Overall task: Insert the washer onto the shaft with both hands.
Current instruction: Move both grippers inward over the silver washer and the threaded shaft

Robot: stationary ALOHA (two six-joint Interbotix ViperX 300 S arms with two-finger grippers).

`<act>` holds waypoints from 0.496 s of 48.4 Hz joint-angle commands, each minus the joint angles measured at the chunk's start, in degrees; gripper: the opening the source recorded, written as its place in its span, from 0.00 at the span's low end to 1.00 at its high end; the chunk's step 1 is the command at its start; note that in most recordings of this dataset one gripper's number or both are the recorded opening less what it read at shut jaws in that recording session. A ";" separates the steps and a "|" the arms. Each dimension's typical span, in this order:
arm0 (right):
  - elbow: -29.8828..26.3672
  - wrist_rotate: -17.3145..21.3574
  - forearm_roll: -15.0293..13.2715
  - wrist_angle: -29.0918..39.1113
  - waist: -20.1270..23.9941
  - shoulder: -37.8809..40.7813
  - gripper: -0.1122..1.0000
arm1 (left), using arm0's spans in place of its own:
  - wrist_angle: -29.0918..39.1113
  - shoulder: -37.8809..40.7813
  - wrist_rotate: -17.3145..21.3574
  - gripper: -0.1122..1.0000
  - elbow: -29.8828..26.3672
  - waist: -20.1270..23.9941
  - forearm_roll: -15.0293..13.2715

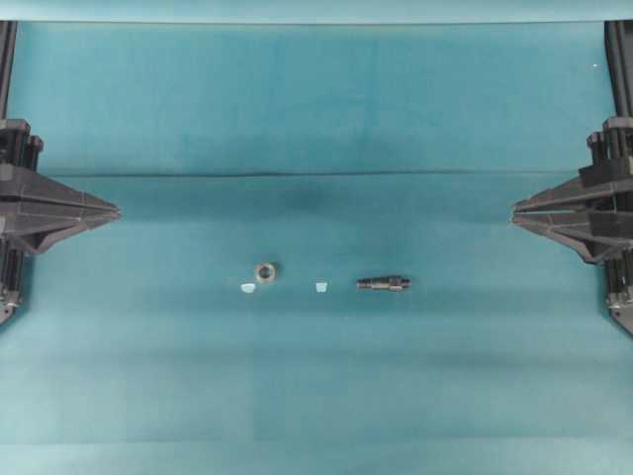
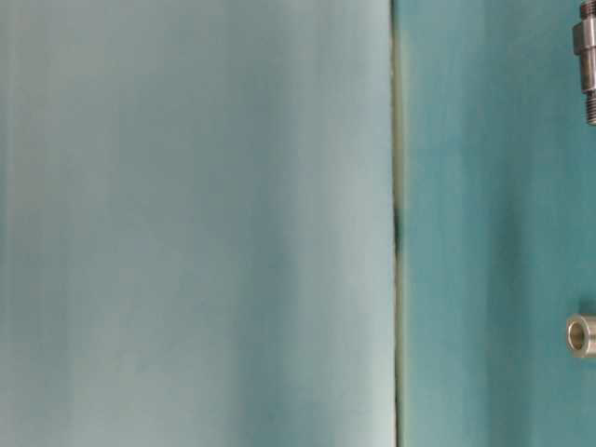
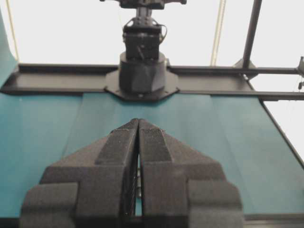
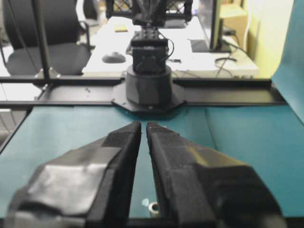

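Both grippers are parked out at the sides, holding nothing. The left gripper (image 1: 116, 210) has its black fingers (image 3: 124, 156) pressed together right to the tips, so it's fully closed on nothing. The right gripper (image 1: 514, 210) is nearly the same, pinched down with just a thin slit between the fingers (image 4: 164, 156) in the right wrist view, and nothing sits in that slit. In the overhead view the two tips point at each other across the teal mat (image 1: 316, 119), each well apart from the parts in the middle.

The parts lie in a loose row on the mat between the arms. The washer (image 1: 265, 270) is left of centre: a small thick grey-brown ring, kind of nut-like, with a round hole through it. The table-level view catches it at the right edge (image 2: 580, 335), looking pale and shiny there. The right wrist camera also catches a bit of it low down between the fingers (image 4: 153, 207).

The shaft (image 1: 384, 284) lies flat right of centre, lengthwise along the row. It's a short dark grey rod with stepped diameters, a fatter collar and a narrower end.

Two little pale chips are on the mat too: one (image 1: 248, 288) just beside the washer, lower left, the other (image 1: 319, 287) between washer and shaft. Nothing touches anything else.
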 commanded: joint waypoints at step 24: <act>-9.40 3.78 4.75 27.42 -1.76 8.17 0.01 | 16.96 16.96 -6.06 0.12 -12.92 -0.53 0.62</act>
